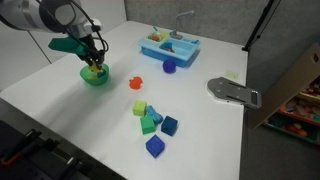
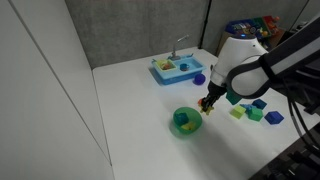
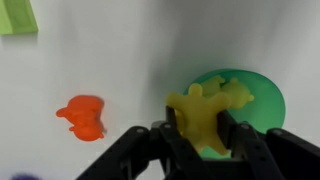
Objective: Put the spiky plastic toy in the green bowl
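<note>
Jaws pinch one spiky plastic toy (image 3: pixel 203 118) above one green bowl (image 3: pixel 268 105).

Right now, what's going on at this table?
The robot's gripper is shut on the spiky plastic toy and holds it over the edge of the green bowl; the toy is not yet released. A small orange toy lies on the table beside the bowl. Colored blocks and a blue tray sit farther off.
</note>
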{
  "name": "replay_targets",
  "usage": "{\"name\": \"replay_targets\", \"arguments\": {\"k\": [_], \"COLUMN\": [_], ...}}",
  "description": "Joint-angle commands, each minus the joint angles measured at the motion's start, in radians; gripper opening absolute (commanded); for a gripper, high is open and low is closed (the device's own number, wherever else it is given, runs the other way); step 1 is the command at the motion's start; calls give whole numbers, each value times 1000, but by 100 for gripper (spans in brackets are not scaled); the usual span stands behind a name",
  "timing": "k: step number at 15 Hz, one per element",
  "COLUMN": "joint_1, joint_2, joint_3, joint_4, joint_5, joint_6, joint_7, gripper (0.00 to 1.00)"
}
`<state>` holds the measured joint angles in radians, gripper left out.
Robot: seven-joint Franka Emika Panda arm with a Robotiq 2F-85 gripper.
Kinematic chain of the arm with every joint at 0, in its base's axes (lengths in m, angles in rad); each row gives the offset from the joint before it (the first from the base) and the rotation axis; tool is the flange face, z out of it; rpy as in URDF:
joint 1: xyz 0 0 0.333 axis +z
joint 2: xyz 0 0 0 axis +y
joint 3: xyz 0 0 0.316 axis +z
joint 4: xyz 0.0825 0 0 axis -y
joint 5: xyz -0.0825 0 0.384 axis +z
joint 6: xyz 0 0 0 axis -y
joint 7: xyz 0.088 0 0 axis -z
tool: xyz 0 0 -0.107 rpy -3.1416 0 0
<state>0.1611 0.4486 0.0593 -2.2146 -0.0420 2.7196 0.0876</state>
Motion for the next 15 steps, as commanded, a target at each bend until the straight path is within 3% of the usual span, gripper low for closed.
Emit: {"name": "replay_targets", "arguments": {"k": [1, 3, 4, 6, 9, 15], "joint_1": [-47, -52, -55, -60, -67, -105], "joint_2": [-18, -1, 4, 13, 26, -12], "joint_3": [74, 86, 89, 90, 83, 83], "joint_4": [-20, -11, -9, -5, -2, -25], "joint_5": [60, 73, 78, 79, 76, 124], "joint_6": [0, -9, -13, -19, -29, -93], "joint_7": [-87, -102, -109, -114, -113, -92], "gripper": [18, 18, 67, 75, 99, 100]}}
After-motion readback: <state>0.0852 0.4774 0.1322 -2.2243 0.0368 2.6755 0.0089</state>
